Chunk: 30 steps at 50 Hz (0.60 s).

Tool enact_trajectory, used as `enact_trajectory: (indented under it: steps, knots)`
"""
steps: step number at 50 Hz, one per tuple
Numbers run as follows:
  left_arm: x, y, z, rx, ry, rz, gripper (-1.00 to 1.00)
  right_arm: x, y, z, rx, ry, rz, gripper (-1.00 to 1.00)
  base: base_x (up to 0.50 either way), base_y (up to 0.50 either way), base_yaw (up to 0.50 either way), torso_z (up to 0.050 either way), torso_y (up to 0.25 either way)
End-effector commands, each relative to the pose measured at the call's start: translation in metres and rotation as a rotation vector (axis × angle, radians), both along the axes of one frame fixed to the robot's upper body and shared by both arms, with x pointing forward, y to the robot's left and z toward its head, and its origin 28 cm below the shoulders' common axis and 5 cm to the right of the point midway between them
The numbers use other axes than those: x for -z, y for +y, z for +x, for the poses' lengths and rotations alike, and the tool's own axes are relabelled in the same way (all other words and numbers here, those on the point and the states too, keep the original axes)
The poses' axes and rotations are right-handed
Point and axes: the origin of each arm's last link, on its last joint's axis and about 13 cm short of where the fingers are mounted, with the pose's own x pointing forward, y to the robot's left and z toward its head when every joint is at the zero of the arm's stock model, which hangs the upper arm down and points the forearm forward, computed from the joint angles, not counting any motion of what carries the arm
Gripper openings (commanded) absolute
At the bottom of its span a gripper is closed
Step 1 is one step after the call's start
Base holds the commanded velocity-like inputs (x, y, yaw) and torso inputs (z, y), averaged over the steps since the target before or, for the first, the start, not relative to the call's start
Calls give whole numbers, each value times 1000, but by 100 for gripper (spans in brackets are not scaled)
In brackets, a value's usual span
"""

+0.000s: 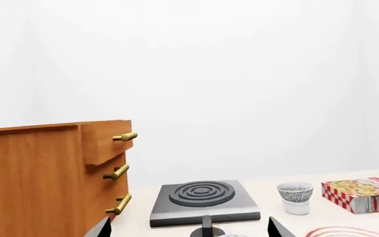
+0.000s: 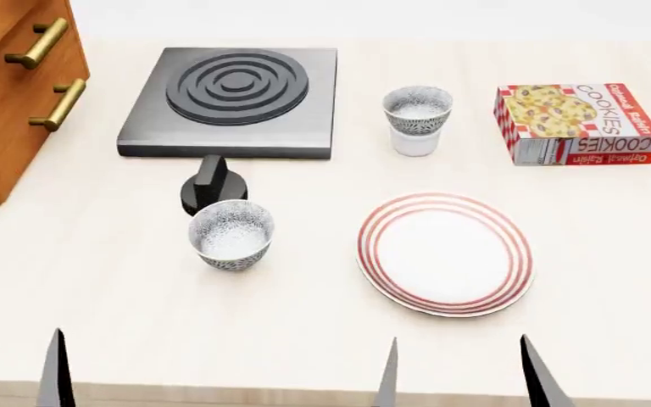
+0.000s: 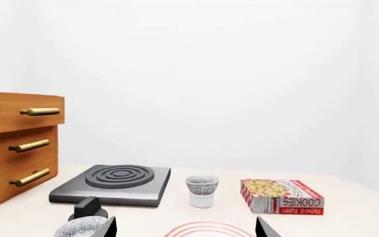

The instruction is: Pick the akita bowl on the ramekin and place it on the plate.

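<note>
Right pincer (image 2: 461, 373) low at the near bench edge, about six o'clock in the head view: two dark fingertips spread wide, nothing between them. Left pincer (image 2: 57, 373) at about seven o'clock, only one dark tip showing there; in its own wrist view two tips set well apart, likewise holding nothing.

Just beyond the right pincer, the large flat white plate with thin red concentric rings (image 2: 444, 254), bare, at about four o'clock from the centre. Further out at one o'clock, the small deep bowl, glossy white inside and grey-black speckled outside (image 2: 417, 108), seated upright in the mouth of the small plain white straight-sided ramekin (image 2: 415, 142), whose lower wall shows beneath it. An identical speckled bowl (image 2: 231, 234) alone on the pale bench (image 2: 133, 314) at about nine o'clock, just in front of a black knob (image 2: 213, 185); not the one wanted. Beyond that, a grey square hob with ringed burner (image 2: 233, 89); a red-and-white cookie box (image 2: 576, 123) at two o'clock; a wooden drawer cabinet with brass handles (image 2: 9, 93) at ten o'clock.

Step in hand, seemingly: the very start, approach not yet made. Next move likely for the right arm: forward past the plate, down over the stacked bowl's rim, without nudging the ramekin.
</note>
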Motion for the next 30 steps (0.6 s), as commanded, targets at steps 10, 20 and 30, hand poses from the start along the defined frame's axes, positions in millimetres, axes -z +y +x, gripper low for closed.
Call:
enact_trajectory:
  steps: [10,20,30]
  knots:
    - [-12,0,-9,4,-42,-10,100,-11,2,-7,-31,-20,1,100,498,0,0,0,0]
    - [-13,0,-9,4,-38,-24,100,-11,3,-7,-32,-20,-3,100,500,0,0,0,0]
    - [-14,0,-9,18,-17,-50,100,-10,3,-7,-35,-18,-7,100,500,0,0,40,0]
